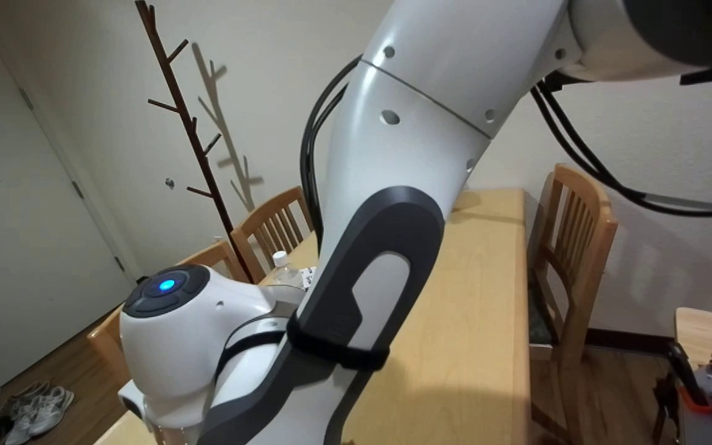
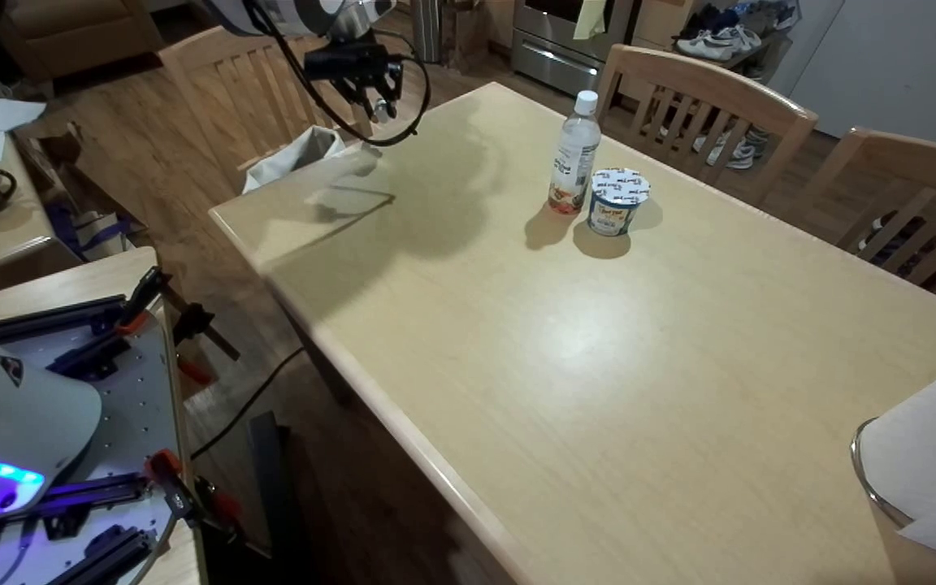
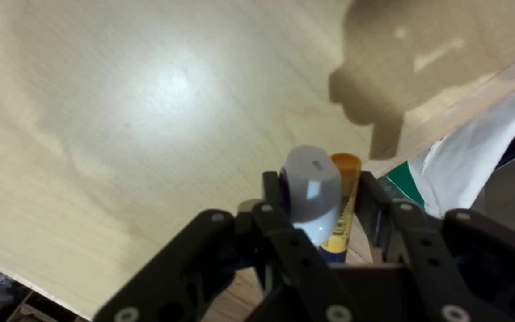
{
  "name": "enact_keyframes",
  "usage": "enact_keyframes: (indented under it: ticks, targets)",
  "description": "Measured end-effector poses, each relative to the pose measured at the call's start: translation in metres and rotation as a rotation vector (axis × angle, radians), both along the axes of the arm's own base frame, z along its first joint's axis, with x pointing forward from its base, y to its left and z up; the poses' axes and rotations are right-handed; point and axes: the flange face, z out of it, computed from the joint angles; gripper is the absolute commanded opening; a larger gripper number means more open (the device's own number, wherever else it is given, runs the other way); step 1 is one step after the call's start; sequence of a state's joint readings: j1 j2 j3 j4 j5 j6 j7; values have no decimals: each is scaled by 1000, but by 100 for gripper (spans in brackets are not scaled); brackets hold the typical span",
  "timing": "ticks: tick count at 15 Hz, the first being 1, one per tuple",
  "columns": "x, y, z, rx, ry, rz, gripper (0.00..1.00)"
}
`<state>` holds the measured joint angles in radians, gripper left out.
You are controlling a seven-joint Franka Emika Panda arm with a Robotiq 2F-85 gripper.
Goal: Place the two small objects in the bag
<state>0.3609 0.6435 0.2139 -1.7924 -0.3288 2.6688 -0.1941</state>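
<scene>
My gripper (image 3: pixel 319 181) is shut on two small objects side by side. One is a rounded grey-white object (image 3: pixel 312 192) against the left finger. The other is a slim tube (image 3: pixel 349 190) with an orange end and yellow label, by the right finger. The white cloth bag (image 3: pixel 467 156) is to the right of the jaws in the wrist view, past the table edge. In an exterior view, the gripper (image 2: pixel 380 101) is raised near the table's far corner. The bag (image 2: pixel 297 158) is below and beside it there, at the table edge by a chair. The bag's inside is mostly hidden.
A clear bottle (image 2: pixel 574 158) and a printed cup (image 2: pixel 616 203) stand on the wooden table (image 2: pixel 598 366). A white paper roll (image 2: pixel 931 463) is at its near right. Wooden chairs (image 2: pixel 704 106) line the table. A chair (image 2: pixel 240 81) stands behind the bag.
</scene>
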Motion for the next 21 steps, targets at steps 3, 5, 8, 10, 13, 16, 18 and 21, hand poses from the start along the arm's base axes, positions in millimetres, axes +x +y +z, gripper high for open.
enact_keyframes:
  ticks: [3,5,8,10,13,16,18,21]
  targets:
    - [7,-12,-2,-9,-2,-19,19]
    - [7,-12,-6,-10,0,-15,19]
    - [4,10,-20,-2,13,81,19]
    - [3,36,-33,11,25,185,19]
    - [5,71,-46,9,58,320,19]
    - [12,95,-49,-5,87,433,19]
    - [16,107,-49,-19,101,498,19]
    - [16,126,-46,-42,113,610,19]
